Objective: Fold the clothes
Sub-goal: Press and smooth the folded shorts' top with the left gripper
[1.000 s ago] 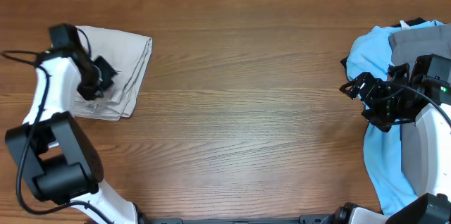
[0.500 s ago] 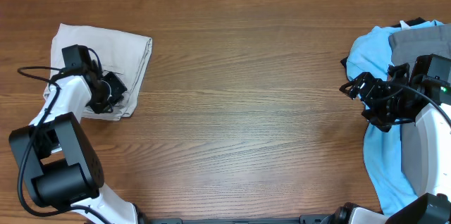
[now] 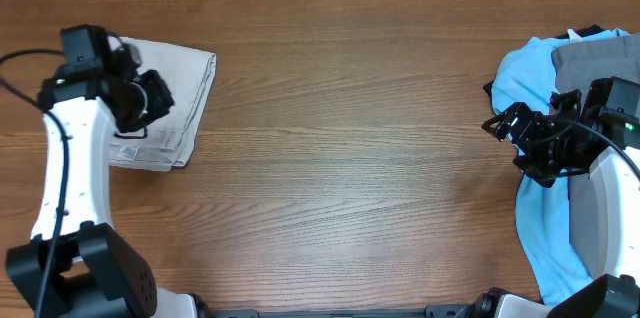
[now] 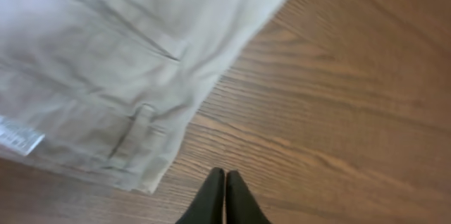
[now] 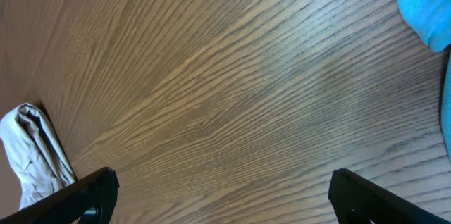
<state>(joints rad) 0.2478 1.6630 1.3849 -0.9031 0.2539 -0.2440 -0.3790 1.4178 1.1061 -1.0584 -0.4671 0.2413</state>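
The folded beige khaki shorts lie at the far left of the table. In the left wrist view the shorts fill the upper left, with a small white label at the left edge. My left gripper hovers over the shorts, shut and empty; its closed fingertips sit over bare wood just past the shorts' corner. My right gripper is open and empty at the right, its fingers wide apart over bare wood. The shorts also show small in the right wrist view.
A light blue T-shirt lies at the right edge under my right arm, with a grey garment on top of it. The T-shirt's edge shows in the right wrist view. The wooden table spans the middle.
My left arm has lifted and swung back over the shorts, after dipping toward their near edge. The shorts stay folded in place. The right arm has not moved.
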